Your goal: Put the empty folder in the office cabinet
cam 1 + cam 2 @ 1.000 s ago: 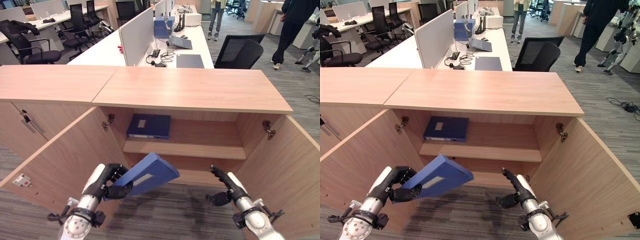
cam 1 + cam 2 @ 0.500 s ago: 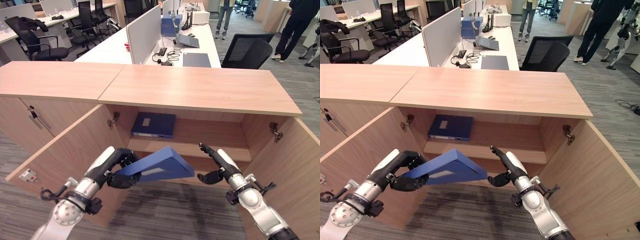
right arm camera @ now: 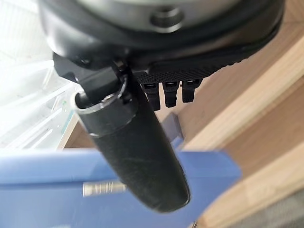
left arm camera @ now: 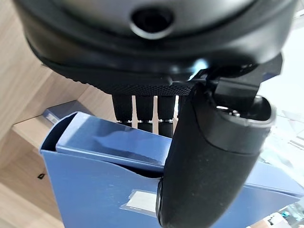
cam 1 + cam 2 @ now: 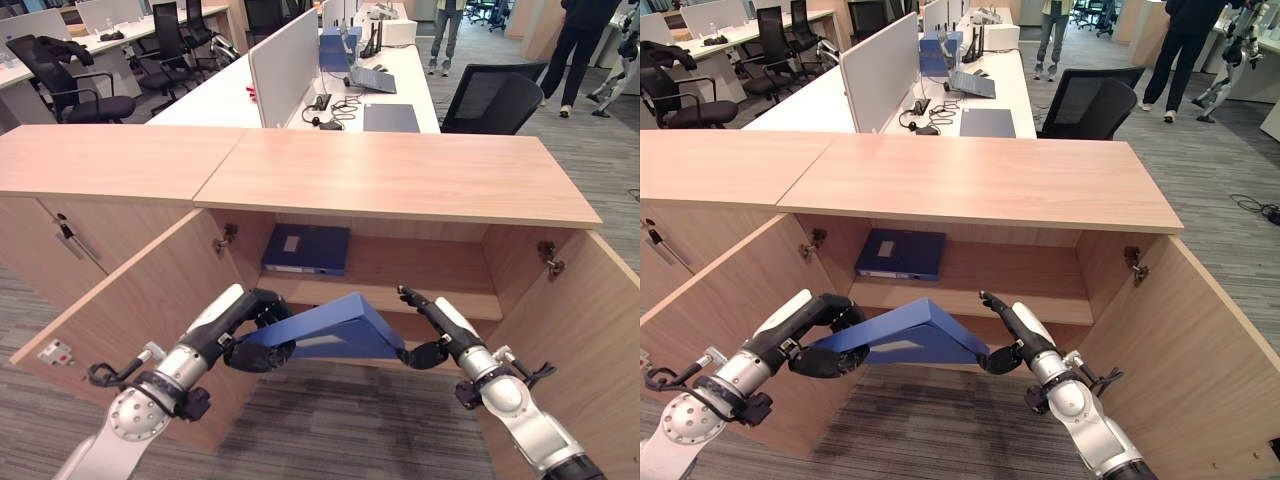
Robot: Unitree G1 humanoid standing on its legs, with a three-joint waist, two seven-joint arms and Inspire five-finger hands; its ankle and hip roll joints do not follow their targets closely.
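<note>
**Blue folder held in the left hand at the mouth of the open cabinet**

I am seeing my left hand (image 5: 250, 335) low in the frame, left of centre, gripping the near end of the blue folder (image 5: 335, 330). In the left wrist view its fingers (image 4: 142, 111) are curling over the folder's top edge while the thumb is pressing down on the face toward me, so the folder is being pinched. The folder is slanting across the lower middle of the frame, with its far corner pointing toward the cabinet's opening, and it is hanging in the air just below the shelf's (image 5: 400, 295) front edge.

My right hand (image 5: 432, 330) is sitting at the lower right of centre, meeting the folder's right end. Its fingers are reaching out nearly straight toward the shelf, and its thumb is lying across the folder's blue face in the right wrist view; the hand is still open, not gripping.

Both cabinet doors are standing wide open, the left door (image 5: 140, 310) filling the lower left and the right door (image 5: 590, 340) the lower right. On the shelf, toward its left side, a second blue folder (image 5: 306, 249) is lying flat.

Beyond the wooden cabinet top (image 5: 400, 175), in the upper part of the frame, a white desk (image 5: 385, 85) with a grey divider screen (image 5: 285, 65) is carrying cables and a laptop. A black office chair (image 5: 495, 100) is standing at the upper right, and a person's legs (image 5: 575, 55) are showing at the top right corner.
</note>
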